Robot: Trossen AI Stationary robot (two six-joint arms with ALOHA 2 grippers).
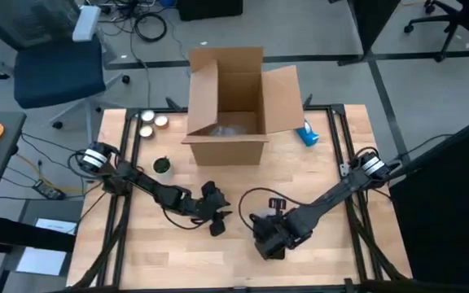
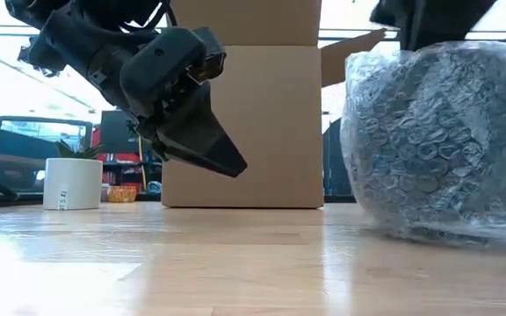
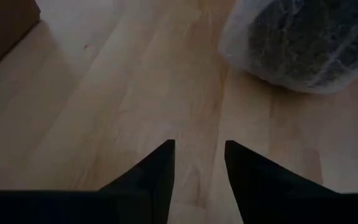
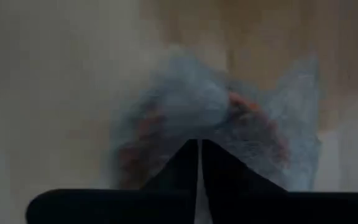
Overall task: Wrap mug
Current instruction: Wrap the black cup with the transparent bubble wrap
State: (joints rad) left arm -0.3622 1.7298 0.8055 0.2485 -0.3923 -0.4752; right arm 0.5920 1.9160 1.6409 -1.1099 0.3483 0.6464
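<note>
My R gripper [image 4: 199, 163] pinched on bubble-wrapped mug [image 2: 437, 140], bundle directly beneath it on table [image 1: 316, 175]. My L gripper [image 3: 199, 163] just beside bundle, fingers apart, empty.

An office-like lab — rolling chairs [image 1: 51, 61], floor cables [image 1: 149, 24], a framed wooden workbench [image 1: 316, 179].

bundle [image 1: 269, 238] front-centre | box [image 1: 228, 122] behind | pot [image 1: 162, 166] left of box
</note>
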